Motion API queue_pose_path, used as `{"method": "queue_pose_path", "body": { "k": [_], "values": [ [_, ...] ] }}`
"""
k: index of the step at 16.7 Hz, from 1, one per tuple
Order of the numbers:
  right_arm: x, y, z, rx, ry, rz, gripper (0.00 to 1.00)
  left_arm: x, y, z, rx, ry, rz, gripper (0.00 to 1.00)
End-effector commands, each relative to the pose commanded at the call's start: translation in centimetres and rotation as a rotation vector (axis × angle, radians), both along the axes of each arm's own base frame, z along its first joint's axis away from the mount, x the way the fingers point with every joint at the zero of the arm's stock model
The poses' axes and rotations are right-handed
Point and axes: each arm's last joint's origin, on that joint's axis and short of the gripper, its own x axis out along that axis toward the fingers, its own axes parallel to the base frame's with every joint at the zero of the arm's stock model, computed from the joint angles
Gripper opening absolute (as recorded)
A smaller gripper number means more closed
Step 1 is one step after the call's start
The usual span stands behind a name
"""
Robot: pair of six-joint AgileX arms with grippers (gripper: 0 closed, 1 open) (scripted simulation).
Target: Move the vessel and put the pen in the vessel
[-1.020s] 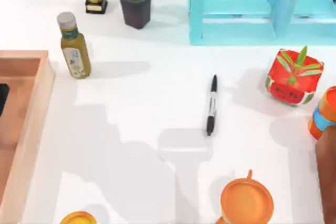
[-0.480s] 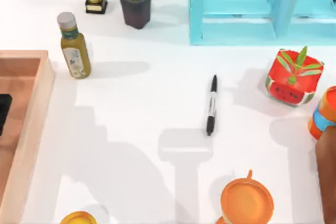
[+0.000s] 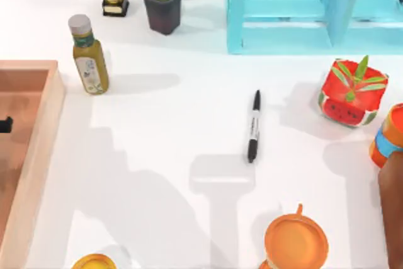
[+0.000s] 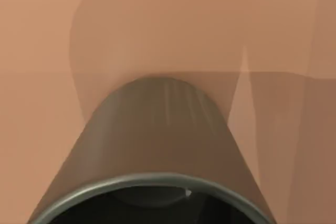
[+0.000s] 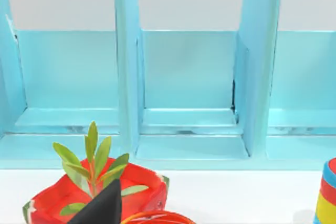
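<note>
My left wrist view: cup point(image 4: 157, 140) grey-green, dark inside, rim cut off, close against brown tray point(image 3: 28, 155); can't tell if my jaws grip it. Pen point(image 3: 253, 126) black with white band, lies mid-table, label print unreadable. Right jaws' state: can't tell

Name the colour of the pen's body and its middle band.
Black pen with a white middle band, clearest in the top view.

The pen point(image 3: 253, 126) lies on the table point(image 3: 157, 155) near its middle. The bottle point(image 3: 89, 55) stands well to its left, beside the wooden tray point(image 3: 39, 155). The cup point(image 4: 157, 145) sits in that tray. Behind the pen stands the shelf point(image 3: 296, 11); right of it, the planter point(image 3: 351, 92).
</note>
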Motion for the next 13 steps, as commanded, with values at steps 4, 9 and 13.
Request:
{"method": "queue_pose_path", "body": {
  "k": [4,9,13],
  "values": [
    [0.0,0.0,0.0,0.0,0.0,0.0,1.0,0.0,0.0,0.0,0.0,0.0,0.0,0.0],
    [0.0,0.0,0.0,0.0,0.0,0.0,1.0,0.0,0.0,0.0,0.0,0.0,0.0,0.0],
    [0.0,0.0,0.0,0.0,0.0,0.0,1.0,0.06,-0.05,0.09,0.001,-0.003,-0.001,0.0]
  ]
}}
